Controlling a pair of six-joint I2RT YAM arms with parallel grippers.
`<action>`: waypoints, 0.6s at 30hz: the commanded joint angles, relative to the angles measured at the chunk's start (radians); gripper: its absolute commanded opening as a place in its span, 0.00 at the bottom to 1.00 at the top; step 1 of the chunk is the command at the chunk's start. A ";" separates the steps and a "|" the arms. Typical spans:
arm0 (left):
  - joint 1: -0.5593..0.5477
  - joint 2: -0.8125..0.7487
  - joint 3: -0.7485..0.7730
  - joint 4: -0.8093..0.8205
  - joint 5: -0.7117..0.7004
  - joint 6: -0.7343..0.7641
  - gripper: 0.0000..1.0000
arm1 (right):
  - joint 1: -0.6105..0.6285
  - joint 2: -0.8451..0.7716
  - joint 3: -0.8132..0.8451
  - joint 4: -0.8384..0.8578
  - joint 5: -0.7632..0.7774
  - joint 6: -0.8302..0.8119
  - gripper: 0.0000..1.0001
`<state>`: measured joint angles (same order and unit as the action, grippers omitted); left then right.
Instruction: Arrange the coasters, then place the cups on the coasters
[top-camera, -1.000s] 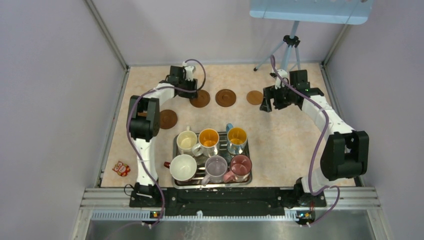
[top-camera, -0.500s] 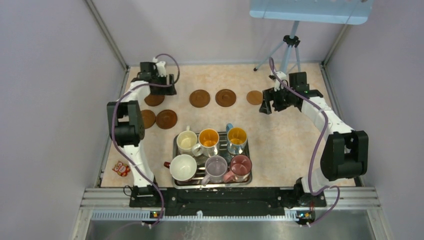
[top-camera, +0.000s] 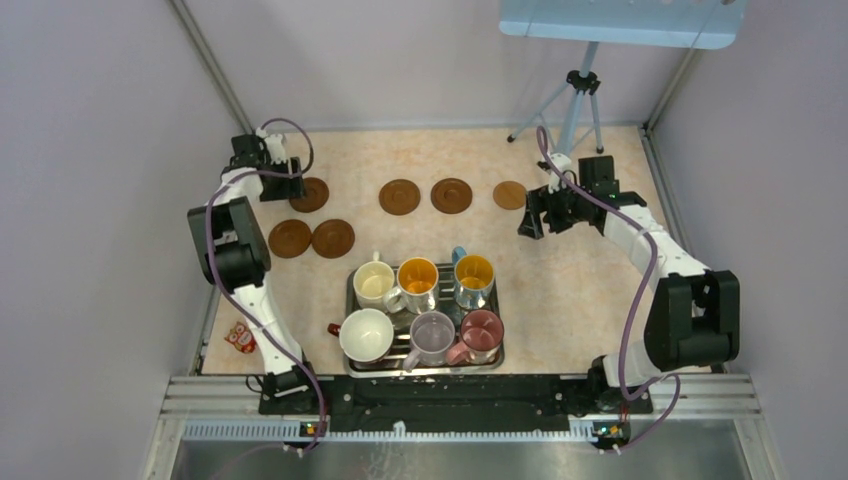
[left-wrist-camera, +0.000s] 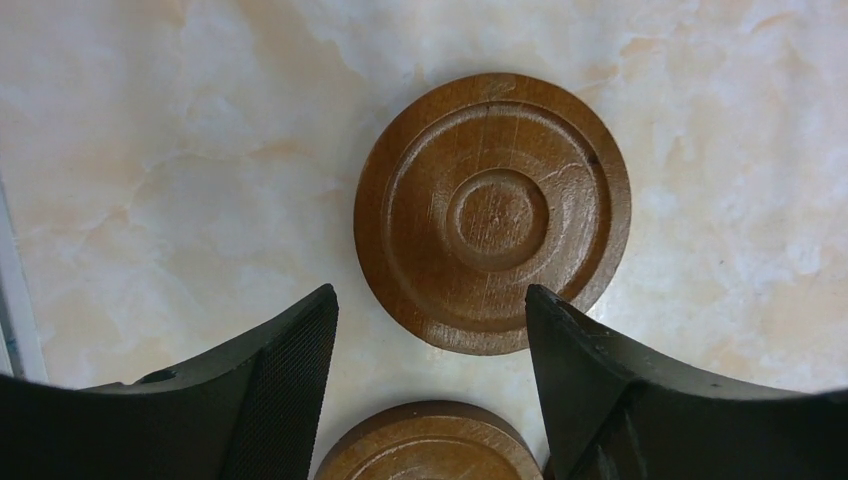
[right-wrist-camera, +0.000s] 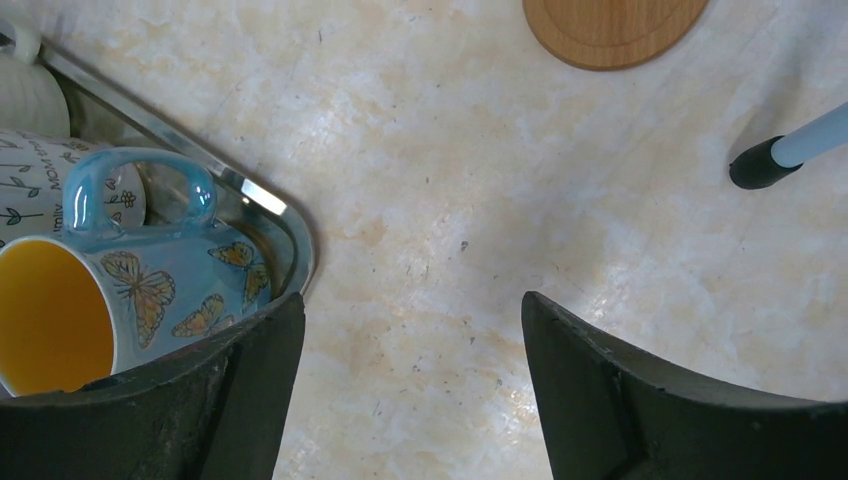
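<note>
Five reddish-brown coasters lie on the table: one at the far left (top-camera: 309, 194), two nearer (top-camera: 290, 238) (top-camera: 333, 238), and two in the back row (top-camera: 399, 196) (top-camera: 451, 195). A smaller tan coaster (top-camera: 509, 195) ends that row. My left gripper (top-camera: 281, 183) stands open beside the far-left one. In its wrist view a brown coaster (left-wrist-camera: 492, 212) lies ahead of the left gripper (left-wrist-camera: 430, 300) and another (left-wrist-camera: 430, 445) shows between the fingers. Several cups stand on the silver tray (top-camera: 424, 368). My right gripper (top-camera: 545, 215) is open and empty over bare table, the blue-handled cup (right-wrist-camera: 150, 290) to its left.
A tripod (top-camera: 575, 100) stands at the back right, one foot (right-wrist-camera: 760, 165) near the tan coaster (right-wrist-camera: 610, 30). A small red-and-white object (top-camera: 241, 337) lies at the left front. Side walls close in the table.
My left arm has swung from the brown coaster in the back row to the table's far-left corner, and its jaws have opened wider. The right gripper has drifted slightly nearer.
</note>
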<state>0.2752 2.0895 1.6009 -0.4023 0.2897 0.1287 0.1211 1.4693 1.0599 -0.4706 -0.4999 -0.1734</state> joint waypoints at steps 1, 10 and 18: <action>0.002 0.035 0.038 0.028 -0.015 0.037 0.74 | -0.009 -0.042 -0.002 0.054 -0.025 -0.011 0.79; 0.001 0.129 0.106 0.031 -0.011 0.051 0.63 | -0.009 -0.043 -0.012 0.061 -0.020 -0.009 0.79; -0.022 0.140 0.094 0.025 0.065 0.034 0.48 | -0.012 -0.041 -0.019 0.069 -0.013 -0.008 0.78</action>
<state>0.2722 2.2173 1.6936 -0.3721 0.3027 0.1696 0.1211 1.4651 1.0466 -0.4366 -0.5011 -0.1730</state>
